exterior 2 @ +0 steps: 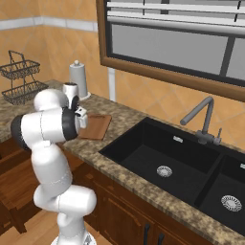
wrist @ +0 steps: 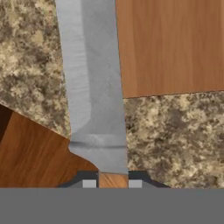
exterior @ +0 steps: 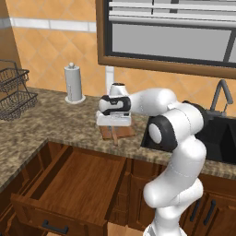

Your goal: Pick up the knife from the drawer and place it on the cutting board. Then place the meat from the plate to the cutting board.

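Note:
My gripper [wrist: 112, 183] is shut on the knife's tan wooden handle. The knife [wrist: 92, 87] points its grey blade away from the hand, over the granite counter next to a corner of the cutting board [wrist: 170, 43]. In the left base view the gripper [exterior: 114, 125] hovers just above the reddish-brown cutting board [exterior: 127, 132] near the counter's front edge, with the knife [exterior: 115, 138] hanging below it. The drawer [exterior: 69, 184] stands pulled open beneath the counter, its flat bottom bare. The plate and the meat are out of view.
A paper towel holder [exterior: 73, 83] stands at the back wall behind the board. A wire basket rack [exterior: 14, 92] sits at the far left. A black sink [exterior 2: 167, 162] with a faucet [exterior 2: 206, 119] lies to the right of the board.

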